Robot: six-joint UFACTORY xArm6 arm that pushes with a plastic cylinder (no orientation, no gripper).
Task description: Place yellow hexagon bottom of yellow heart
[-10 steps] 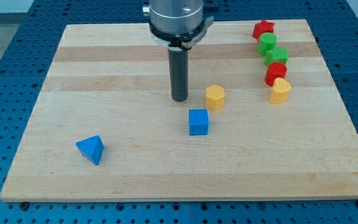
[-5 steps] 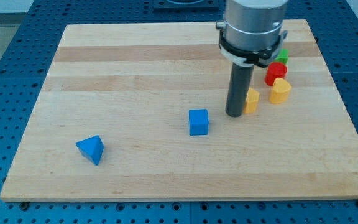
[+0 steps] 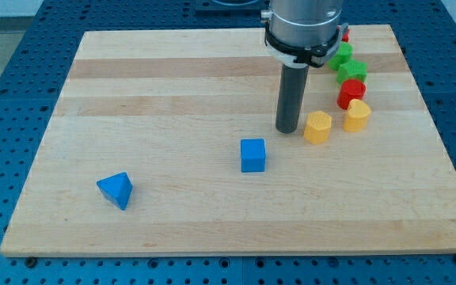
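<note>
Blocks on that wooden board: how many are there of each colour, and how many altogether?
Yellow: 2, the yellow hexagon block and the yellow heart block
Blue: 2, the blue cube and the blue triangular block
Green: 2, and
Red: 2, one in full view, one mostly hidden behind the arm
Total: 8

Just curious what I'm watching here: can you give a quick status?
My tip just left of yellow hexagon. Hexagon sits lower-left of yellow heart, not yet below it. Nothing in the way.
</note>
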